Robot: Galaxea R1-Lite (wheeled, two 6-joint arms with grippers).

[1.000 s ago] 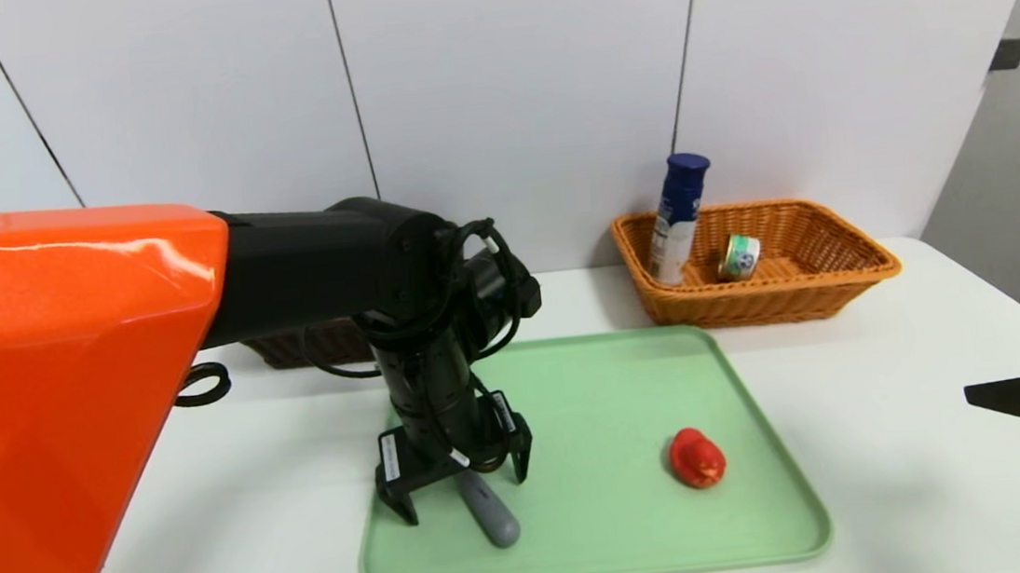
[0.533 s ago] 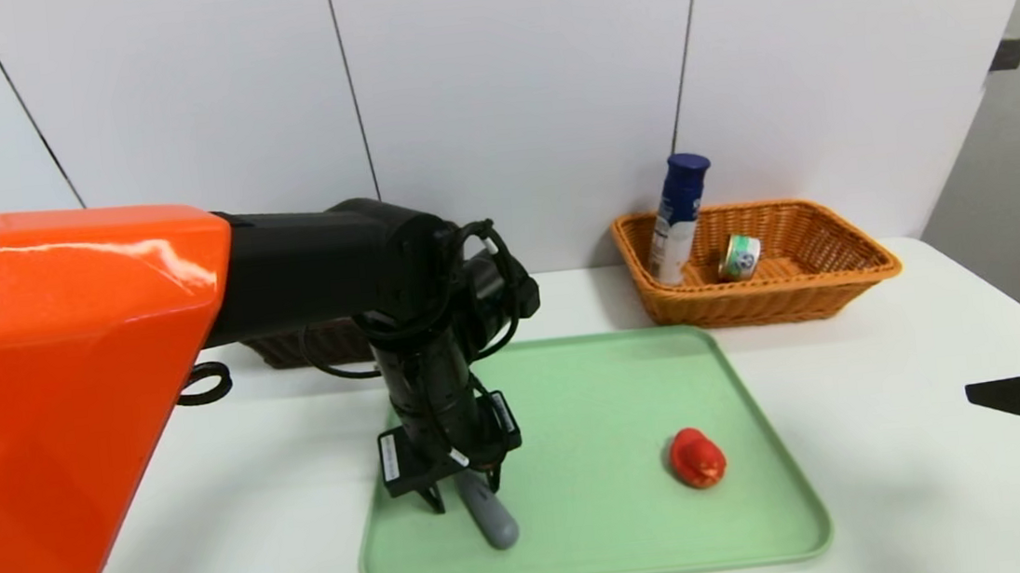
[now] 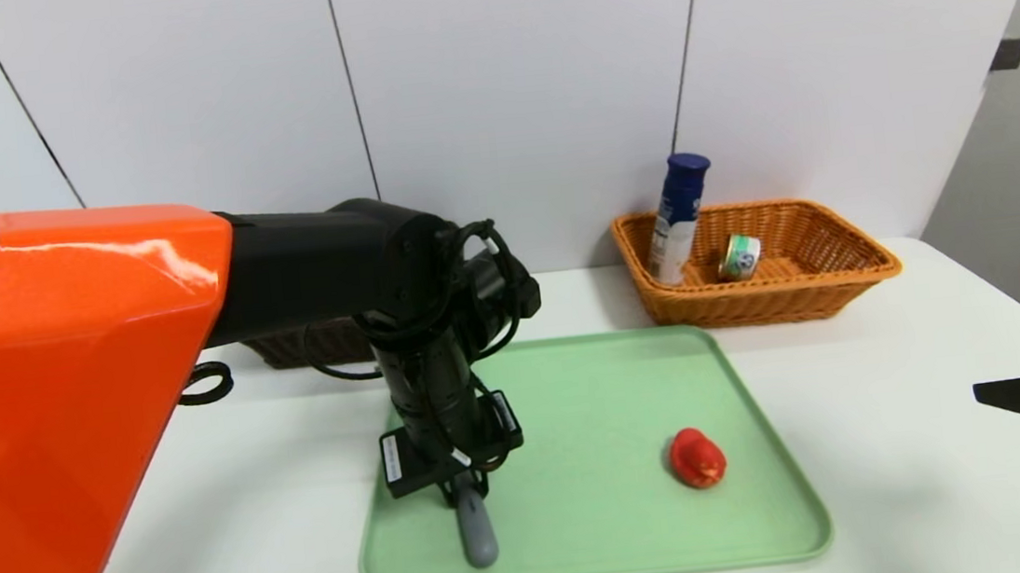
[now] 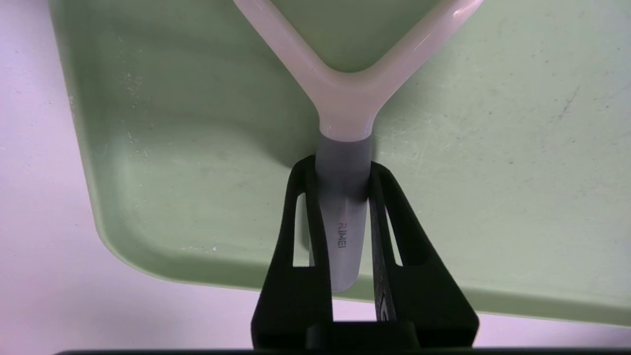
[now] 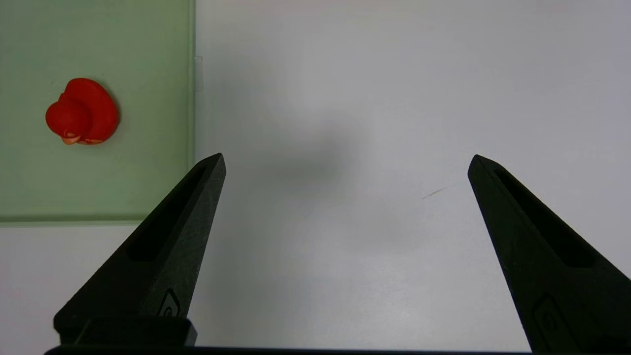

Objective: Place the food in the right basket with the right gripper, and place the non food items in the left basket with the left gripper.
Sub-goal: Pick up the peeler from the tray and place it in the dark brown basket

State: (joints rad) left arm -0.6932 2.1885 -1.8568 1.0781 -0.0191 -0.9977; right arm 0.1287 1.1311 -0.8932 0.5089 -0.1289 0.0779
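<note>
Grey peeler handle (image 4: 341,217) lies near-to-far on the green tray (image 3: 609,539), clenched by the left gripper (image 3: 459,488); dark basket (image 3: 305,344) sits far-left. Right gripper (image 5: 345,246) idles released.

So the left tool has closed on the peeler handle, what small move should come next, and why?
Probably a short straight lift. The left tool is shut on the peeler, which lies on the green tray; the fingers press both sides of the grey handle. Raising it first should clear the tray rim before carrying it to the dark basket behind the arm.
</note>
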